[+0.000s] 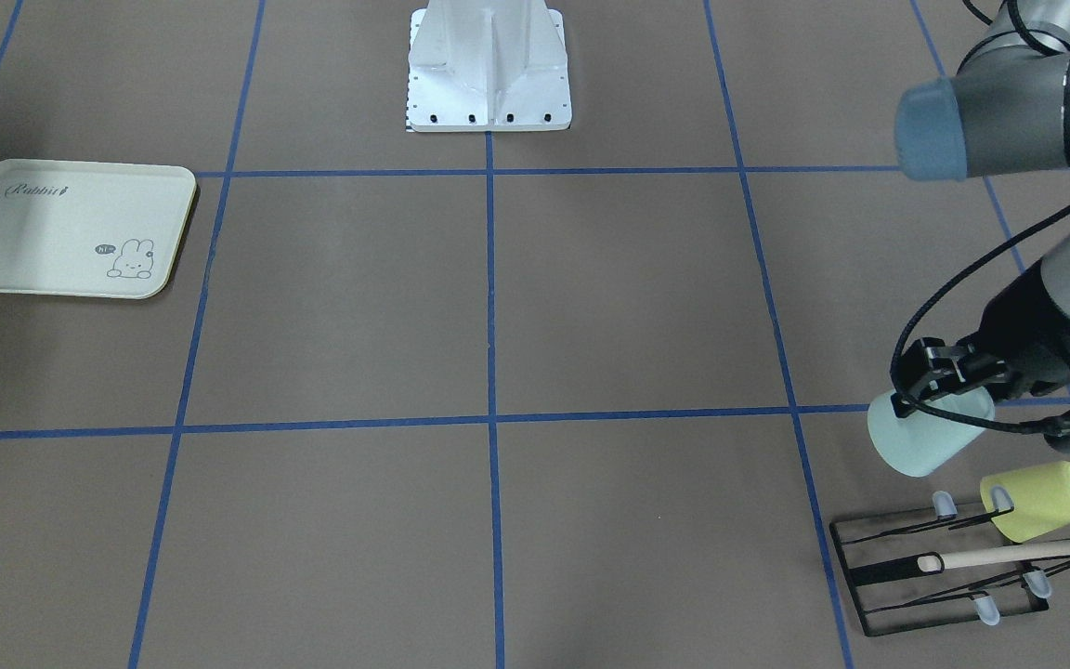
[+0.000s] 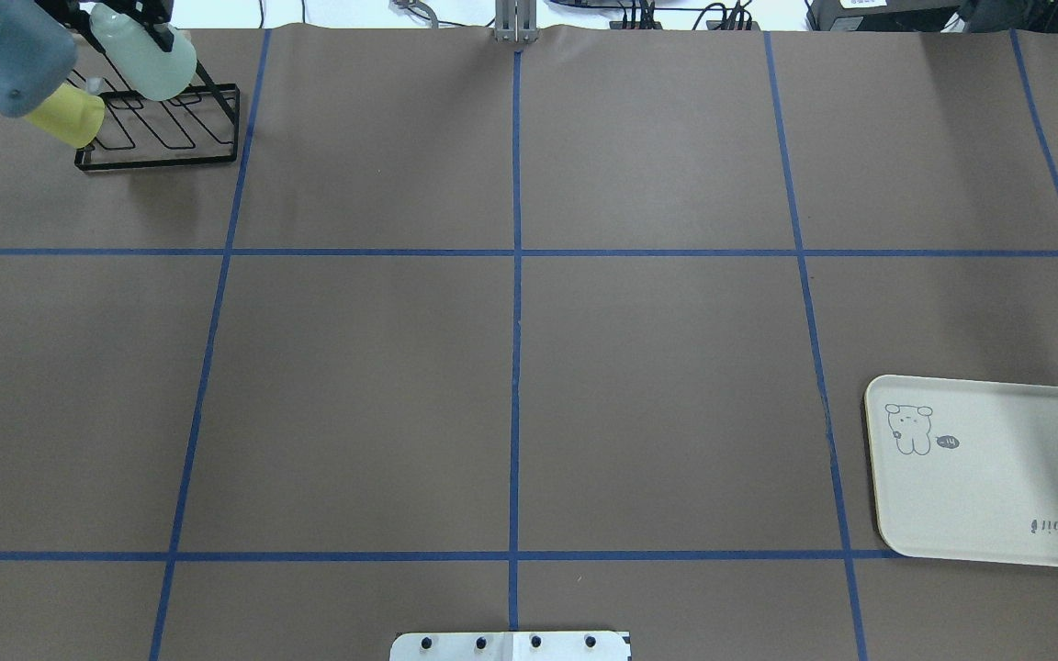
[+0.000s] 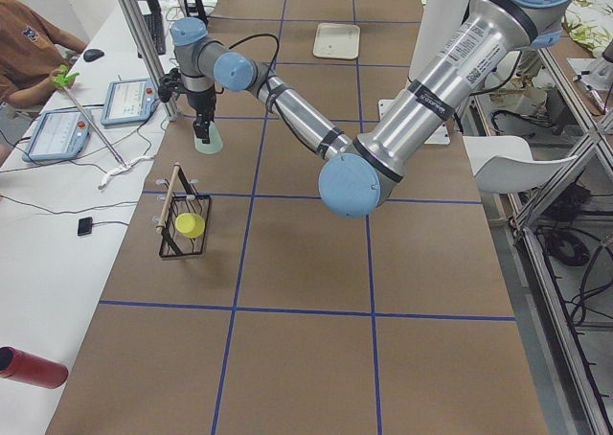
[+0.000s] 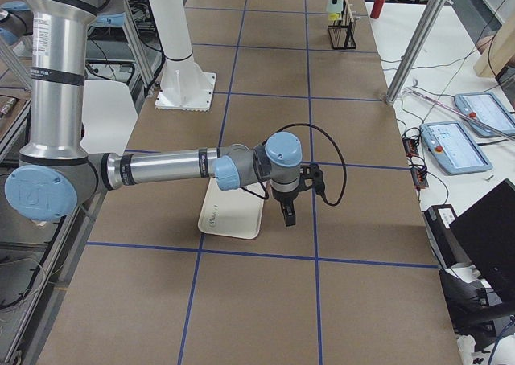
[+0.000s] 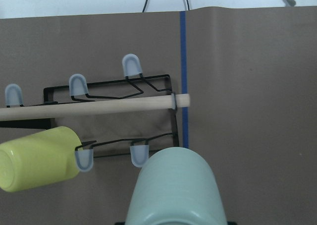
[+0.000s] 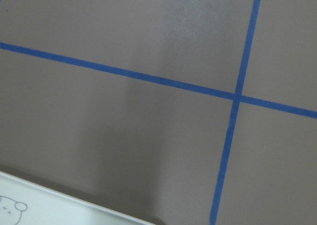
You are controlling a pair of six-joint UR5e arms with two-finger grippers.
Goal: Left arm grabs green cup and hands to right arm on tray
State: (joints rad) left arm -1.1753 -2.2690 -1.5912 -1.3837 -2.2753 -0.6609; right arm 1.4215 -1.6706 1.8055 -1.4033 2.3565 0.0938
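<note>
My left gripper (image 1: 927, 390) is shut on the pale mint-green cup (image 1: 925, 448) and holds it tilted in the air just beside the black wire rack (image 1: 879, 578). The cup fills the bottom of the left wrist view (image 5: 173, 190) and shows at the far left corner in the overhead view (image 2: 148, 64). The cream tray (image 2: 997, 496) with the rabbit drawing lies flat at the robot's right side (image 1: 33, 232). My right gripper (image 4: 288, 214) hangs just past the tray's edge (image 4: 233, 218). I cannot tell whether it is open or shut.
A yellow-green cup (image 1: 1041, 502) lies on the rack's pegs, next to a wooden rod (image 1: 1027, 556) across the rack. The white robot base (image 1: 489, 74) stands at the table's near middle. A person (image 3: 29, 42) sits beside the table with tablets.
</note>
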